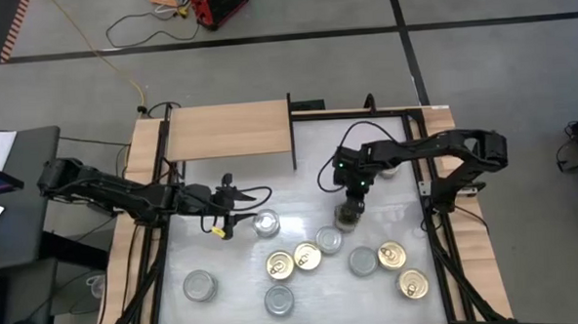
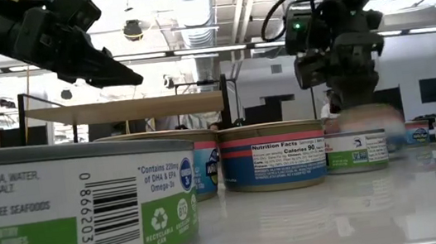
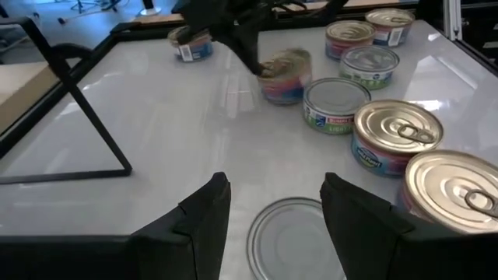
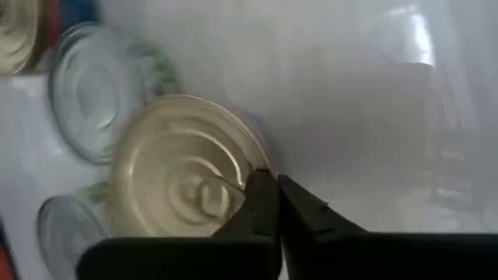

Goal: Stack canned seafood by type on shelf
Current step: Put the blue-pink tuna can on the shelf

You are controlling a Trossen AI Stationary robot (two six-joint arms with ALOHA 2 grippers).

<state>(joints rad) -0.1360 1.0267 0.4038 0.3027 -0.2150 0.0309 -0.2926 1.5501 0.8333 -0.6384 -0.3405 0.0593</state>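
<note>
The shelf point(image 1: 231, 132) is a light wood board at the table's far left, with a dark upright panel point(image 1: 291, 133) at its right end. Several cans of seafood stand on the white table, some gold-lidded point(image 1: 280, 266), some silver-lidded point(image 1: 200, 285). My right gripper point(image 1: 350, 204) points steeply down, shut, at a gold-lidded can point(image 4: 183, 167) near the table's middle; that can looks blurred in the left wrist view point(image 3: 284, 74). My left gripper point(image 3: 272, 206) hangs open, high over the table, just left of a silver-lidded can point(image 3: 299, 241), without touching it. My right gripper's shut fingers point(image 4: 261, 198) meet the gold-lidded can at the rim of its lid point(image 4: 250, 167), coming from above and pointing steeply down. Nothing shows between the fingers. Whether they press or only touch the rim, I cannot tell. The can stands tipped on the table.
Cans cluster along the near half of the table: silver ones point(image 1: 330, 240) point(image 1: 362, 261) point(image 1: 278, 299) and gold ones point(image 1: 307, 256) point(image 1: 392, 255) point(image 1: 413, 285). One more can point(image 3: 191, 43) stands at the far right. A dark frame point(image 1: 438, 214) borders the table.
</note>
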